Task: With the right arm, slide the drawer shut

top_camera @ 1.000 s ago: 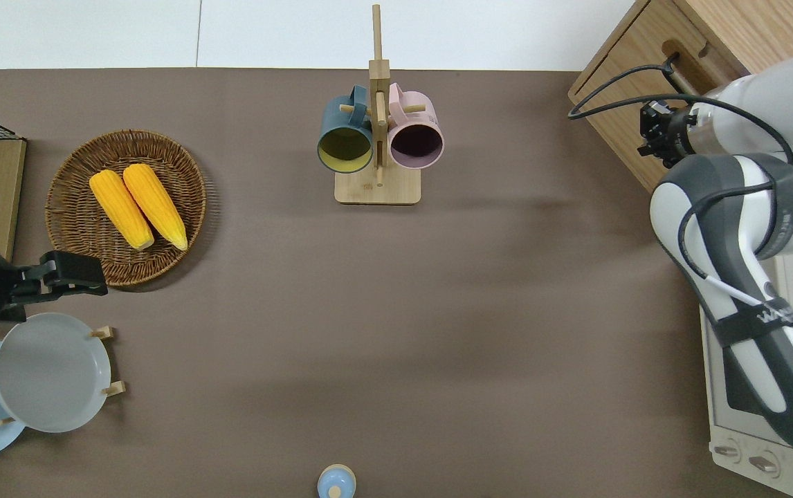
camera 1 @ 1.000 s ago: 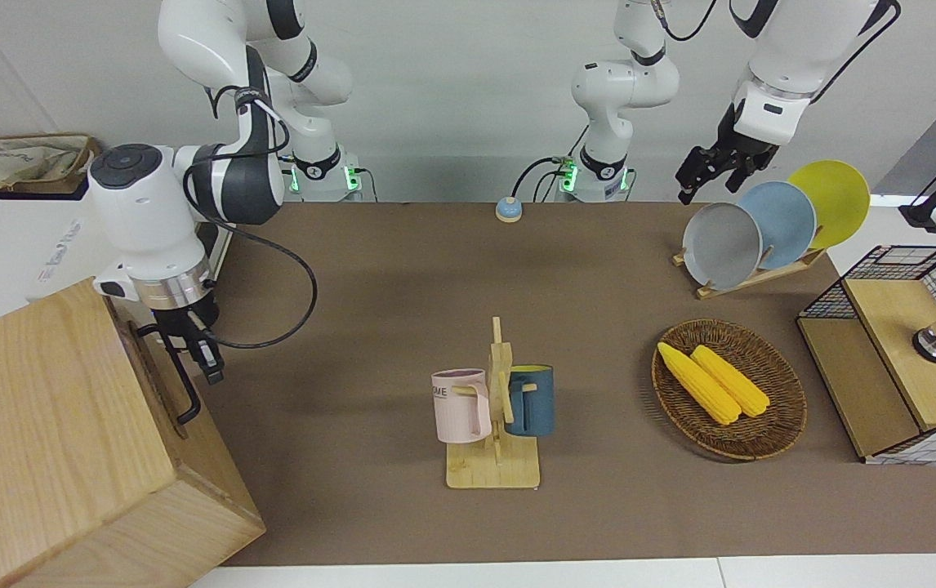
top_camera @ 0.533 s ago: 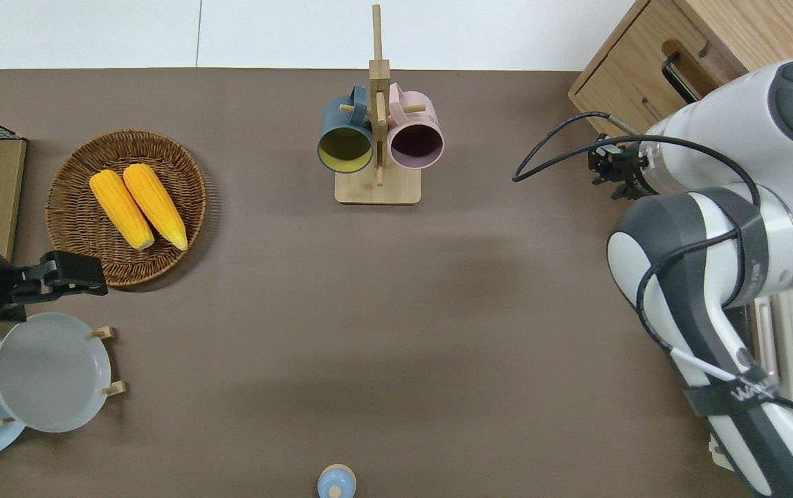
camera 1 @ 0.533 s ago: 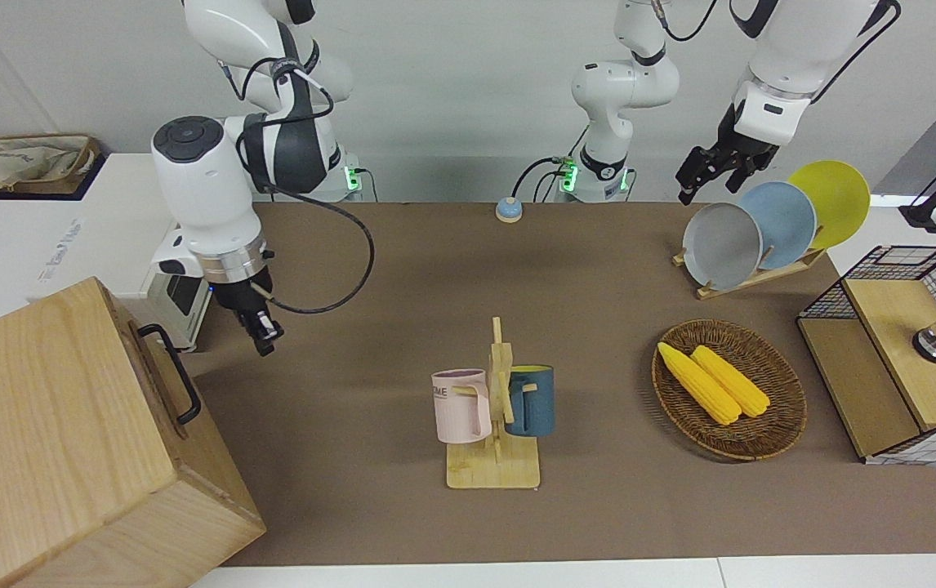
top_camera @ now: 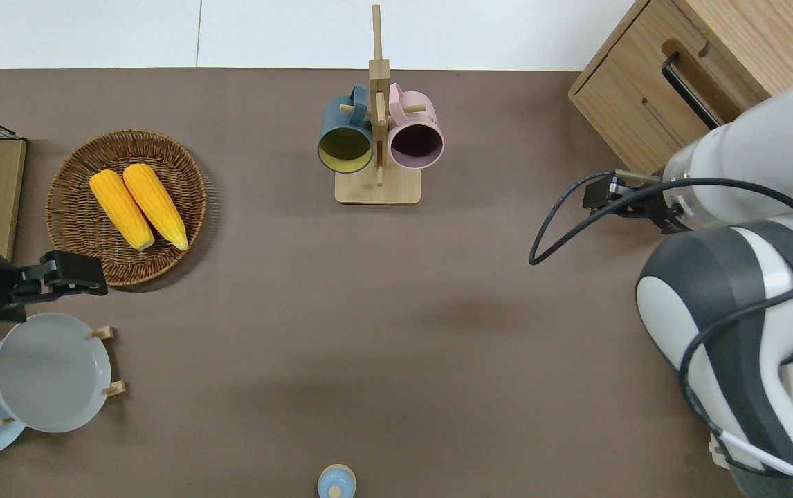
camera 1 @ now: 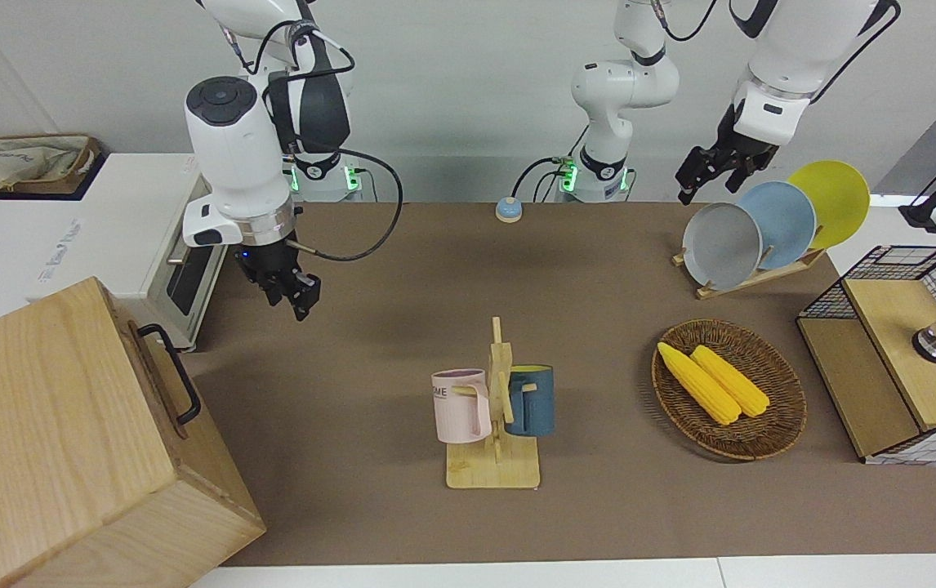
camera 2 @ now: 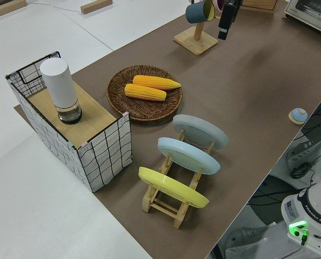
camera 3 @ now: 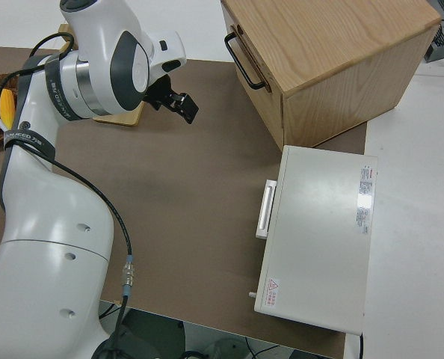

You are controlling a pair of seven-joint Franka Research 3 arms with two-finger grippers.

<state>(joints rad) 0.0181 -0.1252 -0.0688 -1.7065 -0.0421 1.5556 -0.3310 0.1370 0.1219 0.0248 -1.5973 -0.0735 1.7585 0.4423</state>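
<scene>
One drawer [camera 1: 159,377], flush with its box; right gripper [camera 1: 295,296], fingers apart, hangs at the handle's two o'clock. Risk: renewed pushing shifts the box.

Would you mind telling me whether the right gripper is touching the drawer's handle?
Apart. The front view shows bare brown table between the right gripper and the drawer's handle; the overhead view agrees.

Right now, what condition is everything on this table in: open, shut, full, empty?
drawer: pushed in, flush with its wooden box.
toaster oven: door shut.
right gripper: holding nothing, over bare table.
left arm: parked.
wicker basket: holds two corn cobs.
mug rack: pink and blue mugs hanging.
plate rack: three plates upright.
</scene>
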